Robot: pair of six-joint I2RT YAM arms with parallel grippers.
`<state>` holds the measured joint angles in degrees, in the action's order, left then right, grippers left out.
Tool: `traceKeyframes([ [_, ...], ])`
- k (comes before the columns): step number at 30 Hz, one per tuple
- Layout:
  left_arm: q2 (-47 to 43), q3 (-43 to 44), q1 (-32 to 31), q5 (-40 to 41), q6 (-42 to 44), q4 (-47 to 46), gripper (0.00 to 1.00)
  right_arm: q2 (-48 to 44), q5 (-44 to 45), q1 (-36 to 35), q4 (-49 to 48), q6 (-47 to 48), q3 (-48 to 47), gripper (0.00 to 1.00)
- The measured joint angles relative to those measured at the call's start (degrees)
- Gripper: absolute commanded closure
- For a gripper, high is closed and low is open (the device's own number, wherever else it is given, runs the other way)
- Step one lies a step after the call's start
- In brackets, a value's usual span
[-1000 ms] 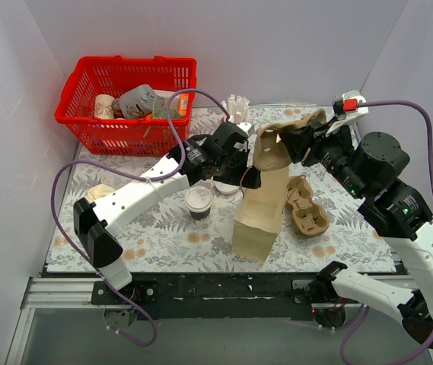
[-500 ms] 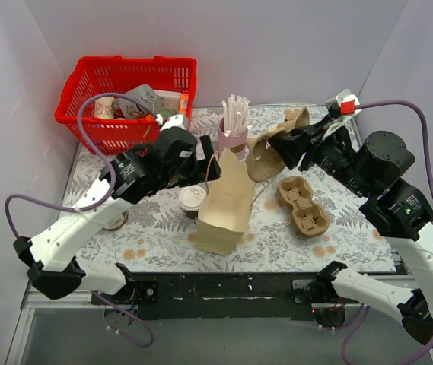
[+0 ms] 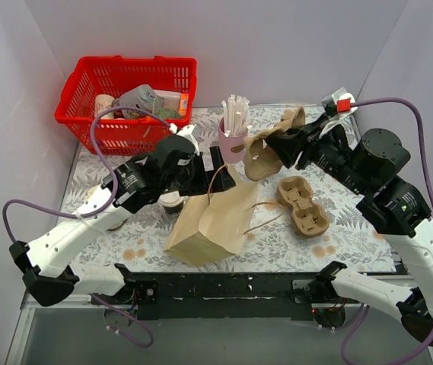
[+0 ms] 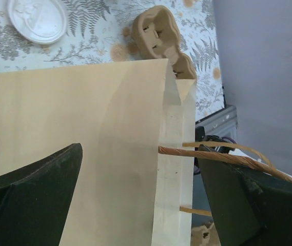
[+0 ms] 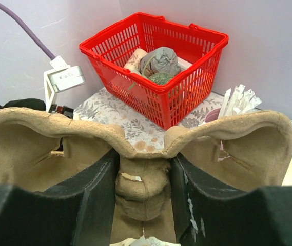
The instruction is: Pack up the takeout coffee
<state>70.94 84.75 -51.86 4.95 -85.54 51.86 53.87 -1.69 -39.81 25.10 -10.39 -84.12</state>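
Note:
The takeout coffee (image 3: 172,201), a dark cup with a white lid, stands on the mat, partly hidden under my left arm. Right beside it a brown paper bag (image 3: 208,220) hangs tilted from my left gripper by one of its twine handles (image 4: 222,156). My left gripper (image 3: 207,169) hovers open above the bag (image 4: 84,143), one finger on each side of its mouth edge and a twine handle hooked over one finger. My right gripper (image 3: 281,144) is raised at the back right, shut on the middle ridge of a pulp cup carrier (image 3: 265,156), and that carrier (image 5: 135,148) fills the right wrist view.
A second pulp carrier (image 3: 301,205) lies on the mat right of the bag. A pink cup of white sticks (image 3: 233,133) stands behind the bag. A red basket (image 3: 87,129) with items sits back left. A round white lid (image 4: 37,19) shows beyond the bag.
The bag has gone from upright to tilted and shifted left. My left gripper opened, kept the bag's handle hooked on a finger and swung left. The right gripper kept the carrier nearly still.

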Motion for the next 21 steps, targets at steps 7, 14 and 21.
traceKeyframes([
  [7,5.9,1.3,0.0,-7.6,1.3,-4.8,0.05,0.1,0.3,0.0,0.0,0.0,0.0,0.52],
  [14,9.4,1.7,0.2,-9.0,2.6,-5.5,0.02,0.3,2.0,0.0,0.1,0.1,0.0,0.52],
  [21,9.2,-3.4,4.8,-8.8,3.5,-5.9,0.02,1.2,3.8,0.0,0.3,0.3,0.4,0.52],
])
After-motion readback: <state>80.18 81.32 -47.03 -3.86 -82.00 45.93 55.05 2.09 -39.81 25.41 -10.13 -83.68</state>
